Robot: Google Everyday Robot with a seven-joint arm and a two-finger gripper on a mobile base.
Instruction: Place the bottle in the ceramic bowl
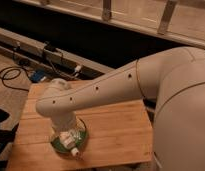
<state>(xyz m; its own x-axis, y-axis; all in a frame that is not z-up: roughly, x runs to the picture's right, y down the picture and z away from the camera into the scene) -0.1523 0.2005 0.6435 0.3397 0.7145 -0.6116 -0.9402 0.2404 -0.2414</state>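
The green ceramic bowl (pixel 60 145) sits on the wooden table near its front left. My white arm reaches down from the right, and the gripper (pixel 67 136) is directly over the bowl, hiding most of its inside. A small slim white bottle (pixel 74 148) shows just under the gripper, slanting over the bowl's front right rim. I cannot tell whether the gripper is holding it or only beside it.
The wooden table top (pixel 116 132) spreads to the right of the bowl. Black cables (pixel 13 75) and a power strip (pixel 38 76) lie on the floor behind the table. A long metal rail (pixel 56 52) runs along the back. My large white body fills the right side.
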